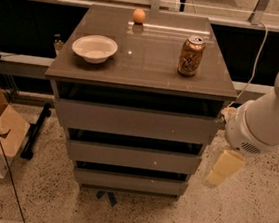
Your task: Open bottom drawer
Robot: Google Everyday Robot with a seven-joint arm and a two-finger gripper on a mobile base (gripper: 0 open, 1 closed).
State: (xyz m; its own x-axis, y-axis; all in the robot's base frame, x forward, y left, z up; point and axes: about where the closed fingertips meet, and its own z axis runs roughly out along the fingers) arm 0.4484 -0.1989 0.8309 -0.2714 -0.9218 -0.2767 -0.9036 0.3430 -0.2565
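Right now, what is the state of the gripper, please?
The gripper: cannot be told whether open or closed; it hangs to the right of the bottom drawer.

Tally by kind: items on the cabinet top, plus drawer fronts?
Drawer fronts: 3, including the bottom drawer
Bowl: 1
Soda can: 1
Orange ball: 1
Total: 6
Gripper hangs right of the cabinet, beside the lower drawers.

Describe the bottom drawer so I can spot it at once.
Find the grey-brown cabinet holding a bowl and soda can; the gripper hangs to its right. Of three handleless drawer fronts, the bottom drawer is the lowest, nearest the floor, narrower and slimmer than the two above.
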